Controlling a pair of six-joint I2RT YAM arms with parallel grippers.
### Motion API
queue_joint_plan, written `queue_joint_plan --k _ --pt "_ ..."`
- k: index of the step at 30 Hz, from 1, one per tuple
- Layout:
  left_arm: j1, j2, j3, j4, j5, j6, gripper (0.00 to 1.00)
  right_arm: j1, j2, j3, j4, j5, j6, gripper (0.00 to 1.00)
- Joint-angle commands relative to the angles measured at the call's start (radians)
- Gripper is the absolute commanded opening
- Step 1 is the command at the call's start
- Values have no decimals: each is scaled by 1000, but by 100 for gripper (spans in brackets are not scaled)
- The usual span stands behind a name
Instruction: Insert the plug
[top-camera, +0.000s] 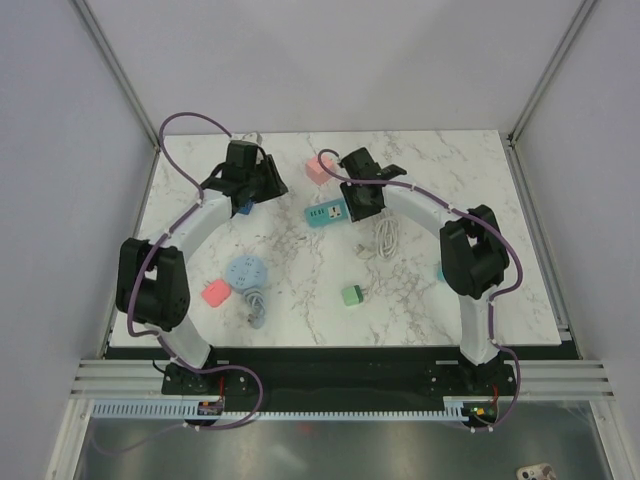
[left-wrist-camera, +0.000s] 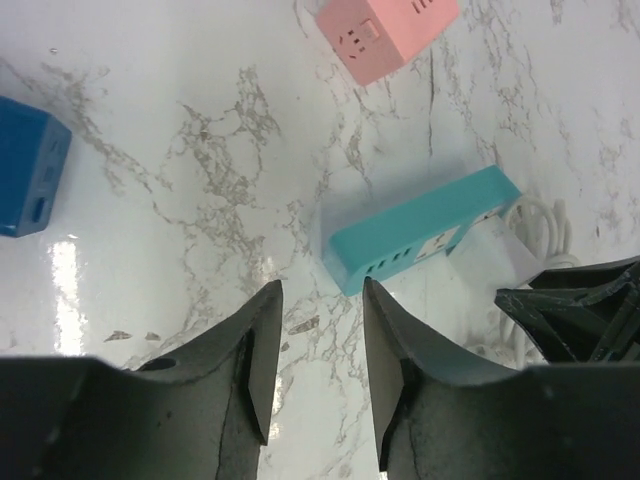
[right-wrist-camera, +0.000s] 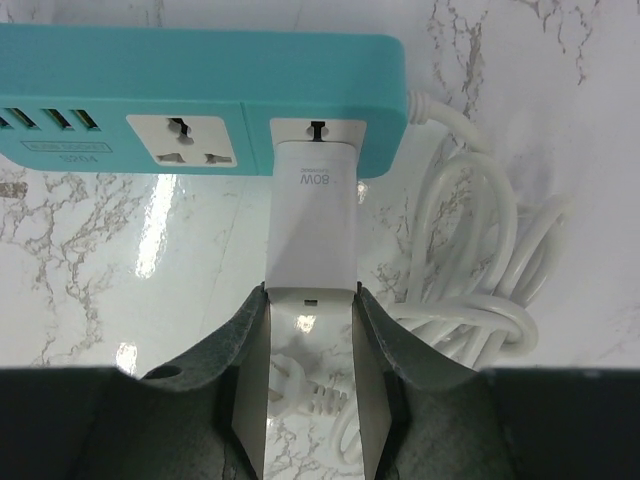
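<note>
A teal power strip (right-wrist-camera: 200, 80) lies on the marble table; it also shows in the top view (top-camera: 325, 214) and the left wrist view (left-wrist-camera: 420, 225). A white block plug (right-wrist-camera: 315, 215) sits with its front in the strip's right socket. My right gripper (right-wrist-camera: 310, 290) is shut on the plug's rear end, held only at the fingertips; in the top view it (top-camera: 358, 210) is at the strip's right end. My left gripper (left-wrist-camera: 322, 290) is open and empty, well above the table near the strip's left end, apart from it.
The strip's white cable (right-wrist-camera: 470, 290) lies coiled to the right. A pink cube socket (left-wrist-camera: 385, 35) and a blue cube (left-wrist-camera: 30, 165) lie near the left gripper. A round blue strip (top-camera: 245, 271), a pink block (top-camera: 215, 292) and a green block (top-camera: 351, 295) lie nearer the front.
</note>
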Motion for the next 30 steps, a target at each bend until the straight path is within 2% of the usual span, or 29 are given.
queue_joint_plan --k 1,3,4,6,7,12,13,15,16,22,25,30 --pt "25 -55 -9 -63 -57 60 46 -7 -15 63 -122 43 0 0" --pt "35 -72 -10 -84 -71 64 48 -5 -43 70 -136 52 9 0" --pt "45 -79 -19 -89 -133 54 48 -5 -49 71 -147 51 11 1" --pt "62 -98 -30 -97 -149 25 54 -7 -68 70 -150 52 16 4" --pt "79 -102 -36 -98 -140 21 59 -8 -66 71 -150 54 14 8" --pt "116 -109 -36 -107 -125 14 66 -16 -19 117 -162 60 0 19" --pt "125 -110 -36 -109 -123 17 69 -17 -12 129 -162 60 -4 26" --pt "131 -110 -36 -112 -123 30 72 -22 1 175 -164 64 -17 33" --pt "134 -109 -35 -112 -125 37 73 -23 6 195 -170 64 -20 39" --pt "150 -86 -21 -124 -163 91 74 -36 6 332 -205 55 -38 54" --pt "154 -79 -21 -132 -149 105 74 -37 -12 341 -211 52 -44 57" --pt "153 -119 -65 -137 -80 154 72 -37 -95 246 -211 34 -18 58"
